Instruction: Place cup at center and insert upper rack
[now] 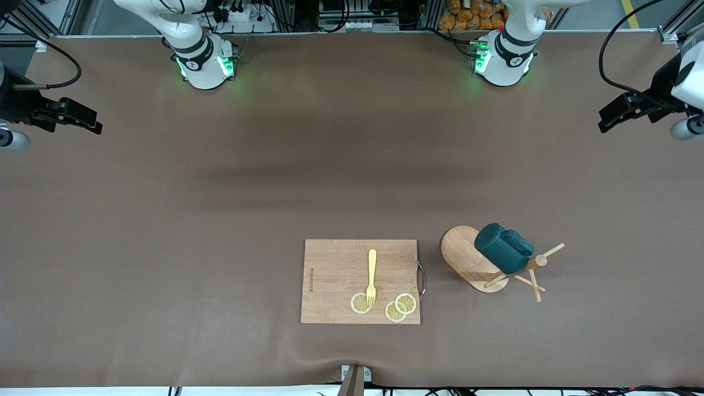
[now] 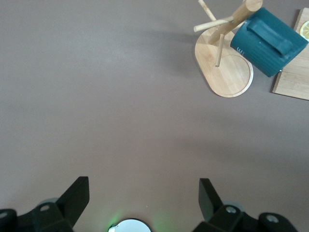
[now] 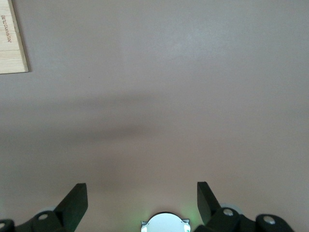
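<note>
Meanwhile cup (image 1: 502,247) hangs on upper rack (image 1: 467,258) — both grippers (image 2: 144,198) (image 3: 142,198) wide, left moving, right waiting

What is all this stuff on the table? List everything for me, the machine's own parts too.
Cup: one, dark teal, hung on the mug tree.
Mug tree: one, light bamboo, toward the left arm's end, beside the cutting board.
Cutting board: one, light wood, near the front camera.
Fork: one, yellow, on the board.
Lemon slices: three, pale yellow, on the board's nearer edge; the fork's prongs lie over one.
Table: one, brown.
Left gripper: one, black, open, moving over bare table.
Right gripper: one, black, open, waiting over bare table.
</note>
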{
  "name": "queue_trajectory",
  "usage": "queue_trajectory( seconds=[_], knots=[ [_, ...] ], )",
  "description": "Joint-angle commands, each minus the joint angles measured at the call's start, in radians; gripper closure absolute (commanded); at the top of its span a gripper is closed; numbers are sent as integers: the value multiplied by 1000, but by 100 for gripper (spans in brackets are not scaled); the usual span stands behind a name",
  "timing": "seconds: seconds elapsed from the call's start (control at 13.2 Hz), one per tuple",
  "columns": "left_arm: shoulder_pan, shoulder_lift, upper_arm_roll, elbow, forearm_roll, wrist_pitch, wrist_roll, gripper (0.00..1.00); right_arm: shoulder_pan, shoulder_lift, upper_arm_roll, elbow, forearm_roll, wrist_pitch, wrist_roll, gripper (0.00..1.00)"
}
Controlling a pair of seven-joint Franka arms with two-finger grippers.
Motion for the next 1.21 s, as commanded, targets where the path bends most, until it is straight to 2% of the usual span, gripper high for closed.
queue_trajectory(
  seconds=[0.0,0.45,0.91,1.13],
  knots=[
    [-26,-47,20,-39,-8,4,1,0,6,-8,-4,-1,-3,4,4,0],
    [-28,-76,11,-41,-5,6,4,0,-14,-13,-4,1,-6,5,2,0],
    [-14,-23,13,24,1,4,12,0,-26,-16,-4,7,-6,4,1,0],
    [-14,-21,13,24,1,3,6,0,-29,-16,-4,13,-6,4,1,0]
  ],
)
